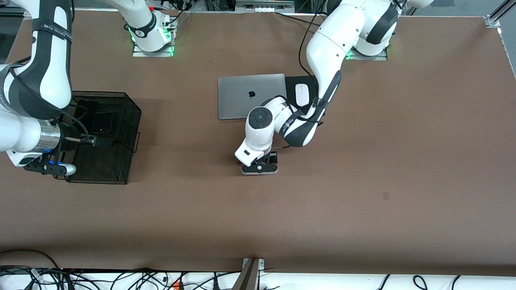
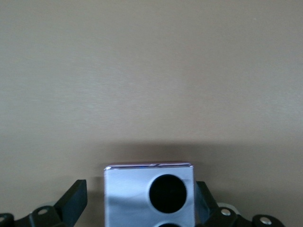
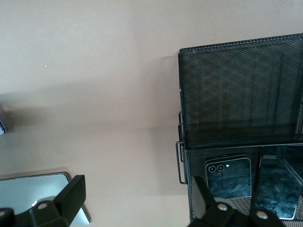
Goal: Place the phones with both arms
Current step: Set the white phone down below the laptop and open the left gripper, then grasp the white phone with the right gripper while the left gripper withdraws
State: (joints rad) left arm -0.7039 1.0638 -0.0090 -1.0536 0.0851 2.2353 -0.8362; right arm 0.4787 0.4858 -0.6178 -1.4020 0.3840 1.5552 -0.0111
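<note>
A lavender-white phone [image 1: 260,170] with two black circles [image 2: 142,198] lies flat on the brown table, nearer to the front camera than the laptop. My left gripper [image 1: 259,164] [image 2: 140,189] stands low over it, open. One finger [image 2: 75,201] is clear of the phone's side and the other finger [image 2: 202,198] stands close by its edge. A small black flip phone [image 1: 101,122] [image 3: 228,176] and a long black slab [image 3: 279,187] lie in the black mesh basket [image 1: 131,121] [image 3: 236,94]. My right gripper [image 1: 86,140] [image 3: 137,182] hangs open over the basket's edge, holding nothing.
A shut grey laptop [image 1: 242,94] lies mid-table toward the robots' bases, with a white mouse [image 1: 302,94] on a black pad beside it. The left arm's elbow hangs over the laptop's corner. Cables run along the table's front edge.
</note>
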